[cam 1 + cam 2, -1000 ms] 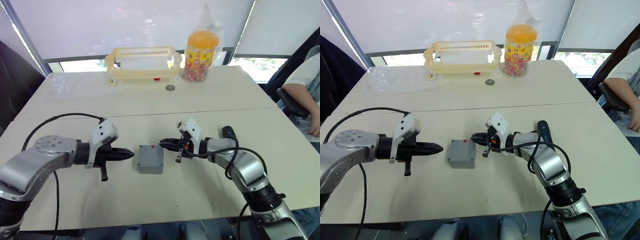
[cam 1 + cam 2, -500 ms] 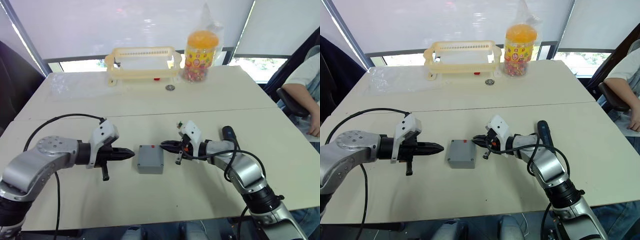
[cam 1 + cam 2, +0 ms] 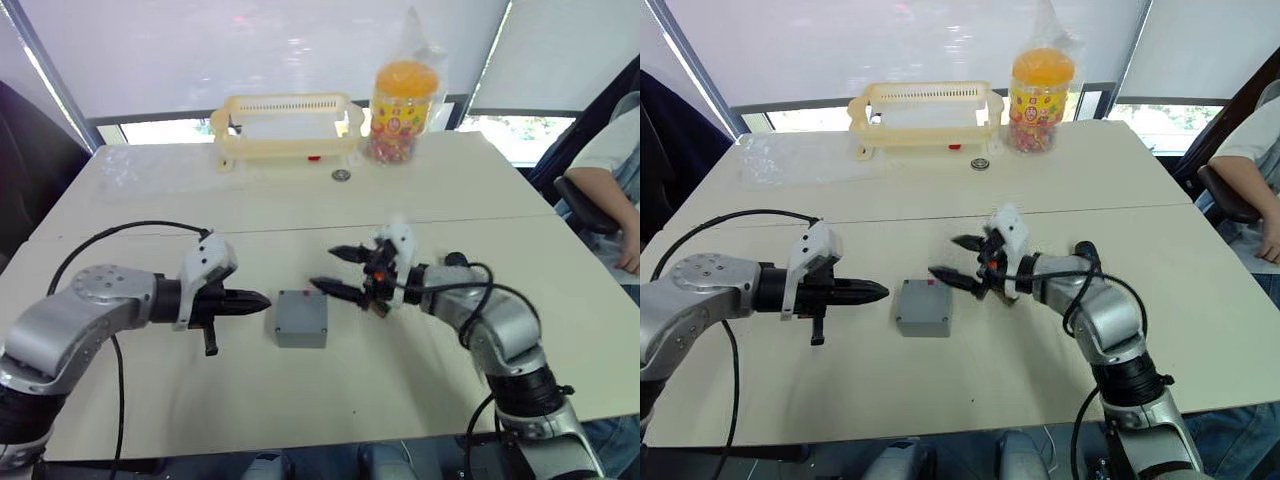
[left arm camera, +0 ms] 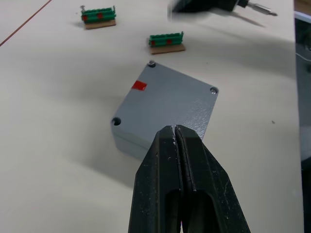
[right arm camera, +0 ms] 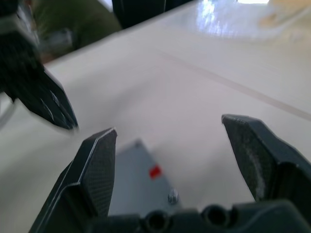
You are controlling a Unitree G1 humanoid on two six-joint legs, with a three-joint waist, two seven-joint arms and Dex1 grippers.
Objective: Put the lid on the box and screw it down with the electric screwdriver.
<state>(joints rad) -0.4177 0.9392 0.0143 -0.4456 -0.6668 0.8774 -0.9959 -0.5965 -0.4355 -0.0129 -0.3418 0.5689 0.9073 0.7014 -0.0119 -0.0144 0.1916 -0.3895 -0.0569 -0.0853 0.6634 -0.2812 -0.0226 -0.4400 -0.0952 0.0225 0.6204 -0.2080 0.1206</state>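
The box (image 3: 301, 318) is small and grey and stands mid-table. Its flat top (image 4: 167, 99) carries a red mark and corner screw heads; whether that top is the lid I cannot tell. My left gripper (image 3: 262, 299) is shut and empty, its tip just left of the box and pointing at it. My right gripper (image 3: 335, 270) hovers at the box's right edge, open wide, one finger above the other and nothing between them. The electric screwdriver's metal bit (image 4: 258, 7) shows on the table beyond the box, with its black body near my right forearm.
A cream basket (image 3: 285, 125) and a jar (image 3: 403, 100) with an orange lid stand at the table's far side, with a small round metal piece (image 3: 341, 175) in front. Two green terminal blocks (image 4: 166, 42) lie past the box. A person (image 3: 615, 190) sits at the right.
My right gripper has opened from shut and lifted slightly by the box's right edge. The left gripper and the box have stayed put.
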